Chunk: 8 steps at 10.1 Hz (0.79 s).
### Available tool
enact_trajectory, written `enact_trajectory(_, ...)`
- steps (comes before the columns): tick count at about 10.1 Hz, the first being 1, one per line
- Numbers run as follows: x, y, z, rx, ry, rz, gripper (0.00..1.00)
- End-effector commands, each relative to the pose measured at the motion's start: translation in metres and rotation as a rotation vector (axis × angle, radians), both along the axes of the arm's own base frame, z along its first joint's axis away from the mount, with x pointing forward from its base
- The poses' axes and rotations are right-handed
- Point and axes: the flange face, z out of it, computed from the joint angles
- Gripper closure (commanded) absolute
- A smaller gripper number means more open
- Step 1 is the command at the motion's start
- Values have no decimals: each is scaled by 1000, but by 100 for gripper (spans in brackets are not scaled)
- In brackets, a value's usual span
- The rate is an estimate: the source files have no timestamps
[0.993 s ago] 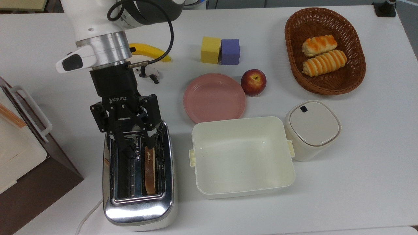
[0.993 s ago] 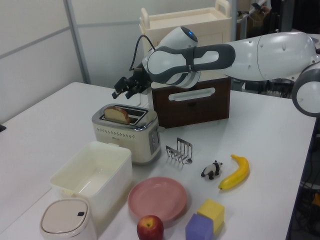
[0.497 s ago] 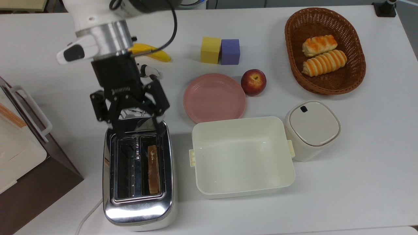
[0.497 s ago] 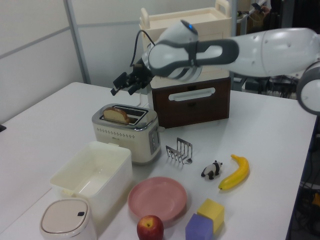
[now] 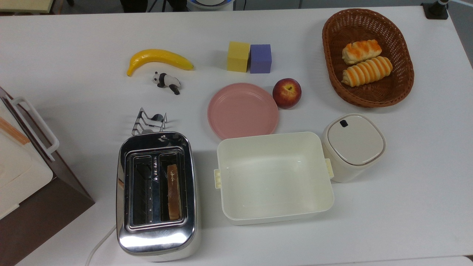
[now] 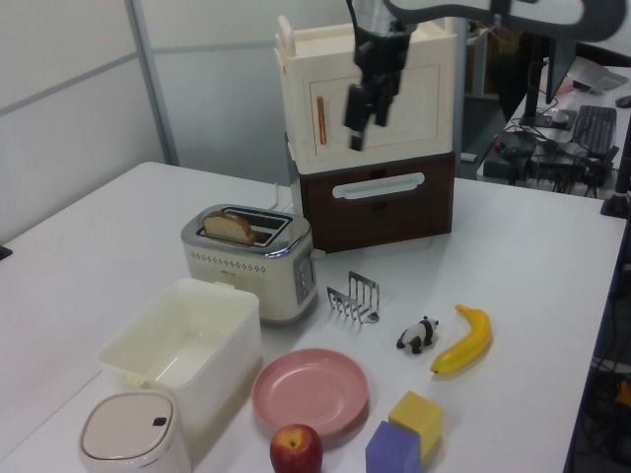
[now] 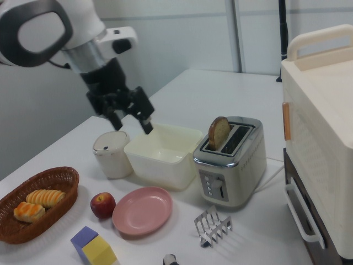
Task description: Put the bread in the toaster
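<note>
Now the gripper [image 7: 128, 114] has pulled away from the toaster [image 5: 157, 195] and hangs high above the tabletop [image 5: 74, 96], jaws spread and empty. The bread [image 5: 173, 192] stands in the toaster's slot nearer the cream tub [image 5: 274, 177], its rounded top still proud of the chrome. Placement looks complete; the lever does not appear pressed. How deep the slice sits cannot be told, since the slot hides its lower part.
</note>
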Motion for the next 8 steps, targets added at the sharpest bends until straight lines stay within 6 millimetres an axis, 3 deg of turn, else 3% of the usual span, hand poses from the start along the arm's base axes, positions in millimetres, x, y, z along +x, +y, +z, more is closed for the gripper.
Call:
enact_trajectory(1, -8, 42, -21, -107, 90, -18, 0)
enact_trajectory(2, -8, 48, -38, -107, 121, -47, 0)
enact_trajectory(5, -4, 46, -61, -2, 149, -154, 0)
enact_trajectory(8, 4, 33, -57, 64, 93, -188, 0)
